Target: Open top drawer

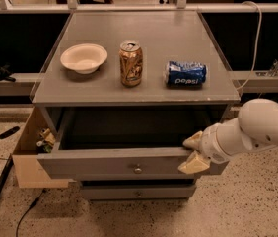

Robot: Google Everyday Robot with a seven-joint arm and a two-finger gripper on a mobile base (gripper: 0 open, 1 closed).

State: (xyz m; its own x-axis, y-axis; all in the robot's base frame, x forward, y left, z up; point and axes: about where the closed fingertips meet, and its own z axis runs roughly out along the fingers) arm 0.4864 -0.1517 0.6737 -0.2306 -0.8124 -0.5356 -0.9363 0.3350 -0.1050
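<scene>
The top drawer [99, 164] is a grey wooden drawer with a small round metal knob [138, 170] at the centre. It stands pulled out of the grey cabinet, and its dark inside shows. My gripper [193, 153] is at the right end of the drawer's front panel. One cream fingertip [194, 141] lies behind the panel's top edge and the other on its front face, and the jaws are opening to release the panel. My white arm [262, 130] reaches in from the right.
On the cabinet top [154, 28] stand a white bowl [84, 58], an upright gold can [131, 63] and a blue Pepsi can [186, 74] on its side. A narrower grey drawer [138, 191] sits below. A light wooden box [28, 152] with small items stands at the left.
</scene>
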